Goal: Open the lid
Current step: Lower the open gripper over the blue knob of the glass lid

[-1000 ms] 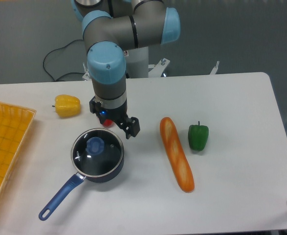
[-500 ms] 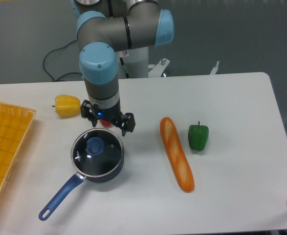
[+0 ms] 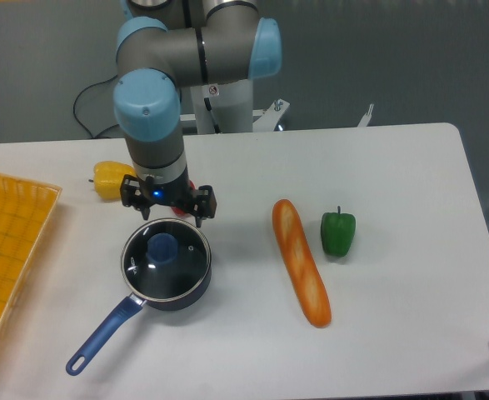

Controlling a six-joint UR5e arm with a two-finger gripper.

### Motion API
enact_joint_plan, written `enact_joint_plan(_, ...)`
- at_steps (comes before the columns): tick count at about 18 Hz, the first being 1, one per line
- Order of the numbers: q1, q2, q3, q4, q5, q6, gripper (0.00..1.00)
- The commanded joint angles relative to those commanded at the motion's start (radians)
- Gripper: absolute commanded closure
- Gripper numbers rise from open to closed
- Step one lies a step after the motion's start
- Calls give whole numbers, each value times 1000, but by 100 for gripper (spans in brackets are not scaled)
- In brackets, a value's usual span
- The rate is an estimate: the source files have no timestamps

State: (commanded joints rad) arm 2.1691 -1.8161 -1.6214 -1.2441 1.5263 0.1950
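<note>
Pincer (image 3: 168, 206) hangs just behind the far rim of the pan, above the worktop (image 3: 394, 275). We see its two black side blocks spread wide, nothing between them, so we read it as spread apart. It isn't touching the lid (image 3: 166, 259).

The lid sits flat and closed on the dark blue saucepan (image 3: 144, 287), blue knob (image 3: 162, 247) at centre, just in front of the pincer. The saucepan's handle points toward the near left.

Yellow pepper (image 3: 113, 177) is just left of the arm. Bread loaf (image 3: 301, 262) and green pepper (image 3: 338, 232) lie well to the right. Orange tray (image 3: 7, 250) at the left edge.
</note>
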Motion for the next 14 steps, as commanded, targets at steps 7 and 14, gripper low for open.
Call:
enact_joint_plan(7,-8,-25,12,17,3,4,0)
enact_joint_plan(14,-3,-49,29,21,3,-2,0)
